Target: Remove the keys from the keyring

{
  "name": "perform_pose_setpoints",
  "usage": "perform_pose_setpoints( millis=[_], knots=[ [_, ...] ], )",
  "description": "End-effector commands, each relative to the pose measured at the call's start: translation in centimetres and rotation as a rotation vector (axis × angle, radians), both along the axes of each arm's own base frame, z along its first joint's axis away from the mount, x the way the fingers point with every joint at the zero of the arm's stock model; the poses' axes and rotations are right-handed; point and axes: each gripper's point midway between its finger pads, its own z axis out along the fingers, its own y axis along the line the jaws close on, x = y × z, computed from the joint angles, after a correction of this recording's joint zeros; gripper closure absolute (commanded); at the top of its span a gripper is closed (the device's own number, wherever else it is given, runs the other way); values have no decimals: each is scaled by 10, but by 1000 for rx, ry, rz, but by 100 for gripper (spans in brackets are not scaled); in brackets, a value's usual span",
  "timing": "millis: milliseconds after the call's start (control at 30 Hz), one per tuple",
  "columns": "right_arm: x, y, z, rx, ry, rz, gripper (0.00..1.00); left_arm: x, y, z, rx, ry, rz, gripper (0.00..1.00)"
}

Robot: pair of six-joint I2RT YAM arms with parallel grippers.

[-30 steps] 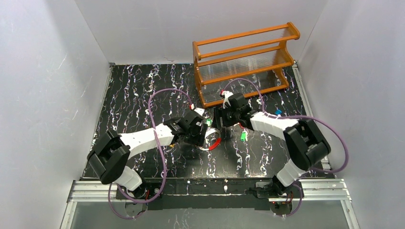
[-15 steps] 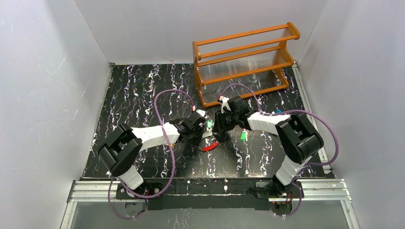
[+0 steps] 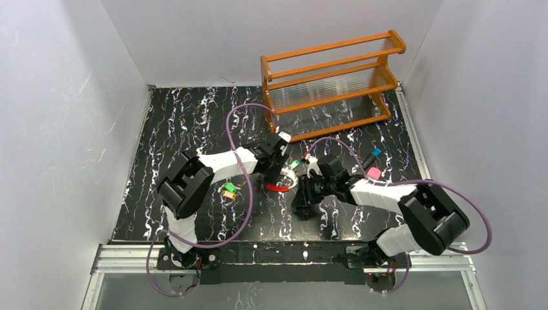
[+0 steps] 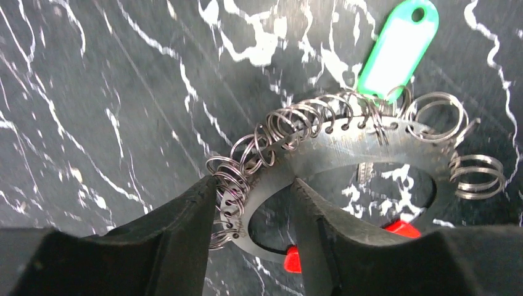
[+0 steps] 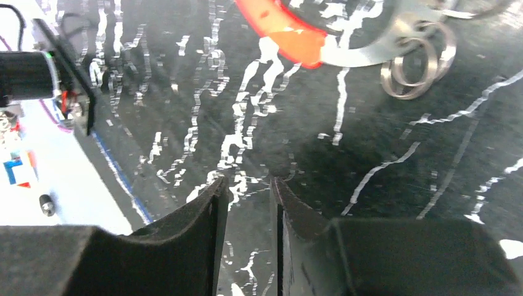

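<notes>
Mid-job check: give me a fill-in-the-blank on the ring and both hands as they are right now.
The left hand straddles the band of the ____.
The key tag hanging on it is ____.
The right hand holds ____.
The ring's short coloured segment is ____.
Missing words: keyring; green; nothing; red.

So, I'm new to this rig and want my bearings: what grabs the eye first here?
The keyring, a flat metal band bristling with small wire loops and one green tag, sits mid-table between the fingers of the left claw. Behind it stands an orange wooden rack; loose green and yellow tags lie left of the ring.
</notes>
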Motion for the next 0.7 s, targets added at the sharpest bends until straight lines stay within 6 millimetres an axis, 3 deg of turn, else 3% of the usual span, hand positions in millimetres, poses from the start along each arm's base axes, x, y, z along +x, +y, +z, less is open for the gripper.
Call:
perform_pose_setpoints(
  millis=[0,100,233,367,533,667],
  knots=[
    [4,19,42,116,-79,18,59,21,-14,7,11,-40,-84,51],
    [21,5,46,29,-170,-51,51,23,-14,17,-2,-67,-79,43],
    [49,-23,50,-81,-288,-191,43,17,5,40,-11,-115,2,32],
    [67,-51,49,-175,-353,-325,38,2,23,54,-48,-104,176,31],
    [73,-56,53,-190,-388,-347,35,-19,26,41,-178,-46,363,30],
    [69,-53,50,-178,-377,-326,34,-18,19,29,-196,-31,439,37]
  ],
)
